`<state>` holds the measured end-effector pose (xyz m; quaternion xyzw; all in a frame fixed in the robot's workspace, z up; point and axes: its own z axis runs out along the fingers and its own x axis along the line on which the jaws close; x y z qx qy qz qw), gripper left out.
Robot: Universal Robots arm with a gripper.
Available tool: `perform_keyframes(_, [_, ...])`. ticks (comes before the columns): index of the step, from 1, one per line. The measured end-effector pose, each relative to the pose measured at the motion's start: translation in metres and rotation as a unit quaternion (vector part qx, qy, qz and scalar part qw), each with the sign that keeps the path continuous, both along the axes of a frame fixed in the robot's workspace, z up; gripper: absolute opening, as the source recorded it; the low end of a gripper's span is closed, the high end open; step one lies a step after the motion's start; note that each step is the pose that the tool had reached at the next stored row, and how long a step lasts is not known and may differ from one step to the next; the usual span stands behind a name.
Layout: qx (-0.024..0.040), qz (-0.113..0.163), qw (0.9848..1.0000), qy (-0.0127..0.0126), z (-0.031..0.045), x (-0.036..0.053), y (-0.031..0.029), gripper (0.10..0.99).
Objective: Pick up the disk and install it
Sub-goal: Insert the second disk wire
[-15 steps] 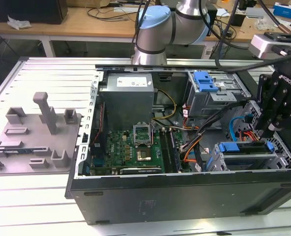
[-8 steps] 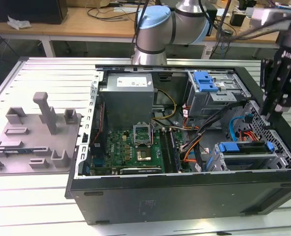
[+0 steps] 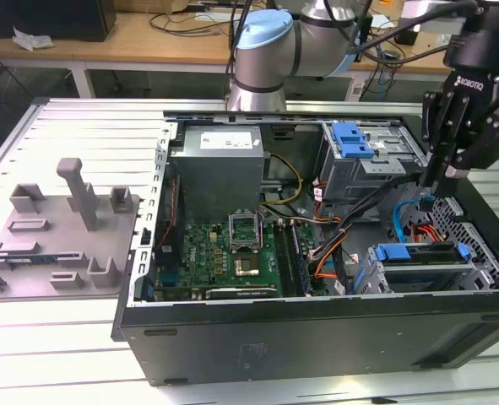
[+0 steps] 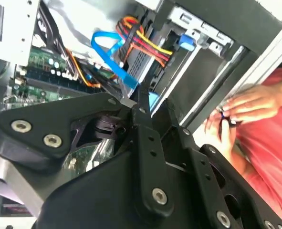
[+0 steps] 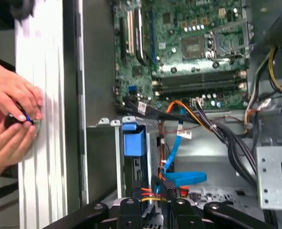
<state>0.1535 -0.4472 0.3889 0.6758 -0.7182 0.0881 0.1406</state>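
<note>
We had our gripper [image 3: 442, 181] hanging over the open computer case [image 3: 317, 337], fingers partly open with nothing between them, as far as we could judge. Just below it sat the disk [image 3: 418, 257] in its blue carrier, already down in the drive bay, so the install looked about done. Beside the case a person's hands [image 5: 12, 119] held a small dark object.

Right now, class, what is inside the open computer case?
A green motherboard, a grey power supply, bundled cables and the disk, in its blue carrier, sitting in a metal cage. The cage hides most of the disk, including its label.
</note>
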Motion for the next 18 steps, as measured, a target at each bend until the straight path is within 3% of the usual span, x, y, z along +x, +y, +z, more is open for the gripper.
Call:
perform_keyframes(2, [-0.0139,0.000,0.9999,0.0047,-0.0009,0.0000,0.0037,0.302])
perform_keyframes(4, [-0.0302,0.000,0.9995,0.0048,-0.0019,0.0000,0.0046,0.302])
perform_keyframes(6, [-0.0380,0.000,0.9993,0.0048,-0.0032,0.0000,0.0047,0.302])
perform_keyframes(8, [-0.0425,0.000,0.9991,0.0052,-0.0052,0.0001,0.0047,0.302])
perform_keyframes(18, [-0.0495,0.002,0.9988,0.0062,-0.0170,0.0015,0.0096,0.302])
